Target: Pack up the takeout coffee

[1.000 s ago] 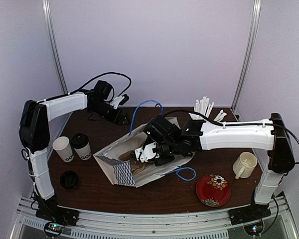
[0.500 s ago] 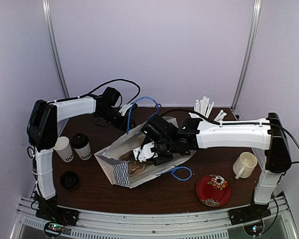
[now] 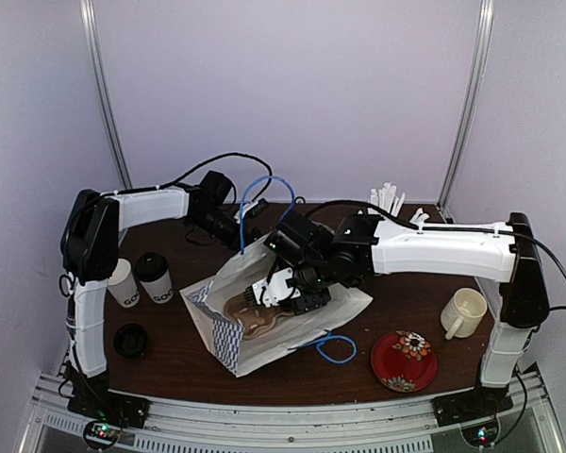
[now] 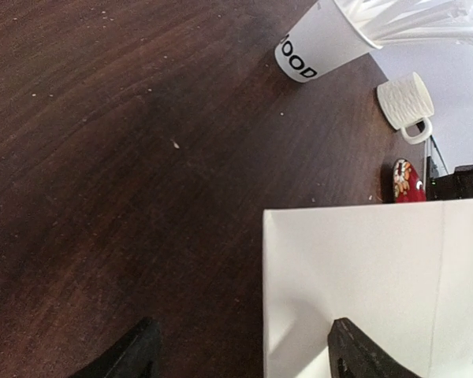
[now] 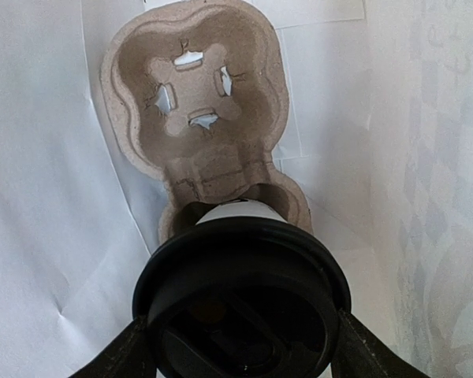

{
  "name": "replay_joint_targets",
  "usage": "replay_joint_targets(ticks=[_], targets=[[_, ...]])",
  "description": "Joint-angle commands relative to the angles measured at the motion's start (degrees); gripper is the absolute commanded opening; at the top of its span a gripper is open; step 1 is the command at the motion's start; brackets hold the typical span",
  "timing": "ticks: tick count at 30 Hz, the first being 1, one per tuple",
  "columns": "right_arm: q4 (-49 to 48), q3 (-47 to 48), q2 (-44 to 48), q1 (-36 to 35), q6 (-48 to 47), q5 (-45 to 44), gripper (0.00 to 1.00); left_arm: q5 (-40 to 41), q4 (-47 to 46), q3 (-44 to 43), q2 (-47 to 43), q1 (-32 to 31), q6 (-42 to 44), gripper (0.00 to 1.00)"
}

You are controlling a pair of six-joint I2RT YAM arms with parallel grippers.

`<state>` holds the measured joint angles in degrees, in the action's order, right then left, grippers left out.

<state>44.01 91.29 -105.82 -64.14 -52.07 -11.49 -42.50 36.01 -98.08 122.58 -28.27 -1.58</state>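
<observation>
Since the dark wooden worktop (image 3: 179,354) carries a floppy white paper bag (image 3: 347,304), I judge my left claw (image 4: 248,358) hangs wide open, gripping nothing, at the bag's far edge to steady it. My right claw (image 5: 240,346) reaches inside, clamped on the black-lidded white paper cup (image 5: 240,303). Its wrist view and the top view both show the brown moulded pulp carrier (image 5: 193,102) beneath. Only the top view shows two more lettered cups (image 3: 121,281) standing at the left.

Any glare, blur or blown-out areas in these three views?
Top external: even, soft light, faint shadows, sharp throughout. Left wrist: the white bag wall is nearly blown out, and the table shows a pale sheen towards the top left. Right wrist: the lidded cup fills the near field, its black lid dark and low on detail, while the pulp carrier behind it is crisp.
</observation>
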Motion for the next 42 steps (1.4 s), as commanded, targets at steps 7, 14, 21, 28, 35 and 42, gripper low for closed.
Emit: replay_joint_targets(ticks=[7, 14, 21, 28, 35, 42], targets=[[1.9, -0.7, 1.0, -1.3, -0.8, -1.5, 0.52, -11.1, 0.4, -2.6, 2.0, -1.4, 0.1, 0.75], [1.9, 0.4, 0.8, -1.3, -1.5, -1.7, 0.51, -7.2, 1.7, -5.6, 3.2, -0.8, 1.0, 0.77], [6.3, 5.7, -0.4, -0.8, -1.5, 0.6, 0.51, -12.6, 2.8, -9.8, 7.0, 0.7, 0.1, 0.76], [11.1, 8.6, -0.8, -0.9, -0.4, 3.4, 0.52, -15.2, 2.8, -7.2, 5.5, -1.1, -0.1, 0.75], [9.7, 5.9, -0.7, -1.0, -2.3, 1.1, 0.51, -17.6, 1.5, -6.4, 5.6, -1.7, -1.8, 0.74], [11.6, 6.0, 1.4, -1.6, -1.8, 0.6, 0.52, -20.5, 1.4, -6.1, 4.8, -4.0, -1.4, 0.74]])
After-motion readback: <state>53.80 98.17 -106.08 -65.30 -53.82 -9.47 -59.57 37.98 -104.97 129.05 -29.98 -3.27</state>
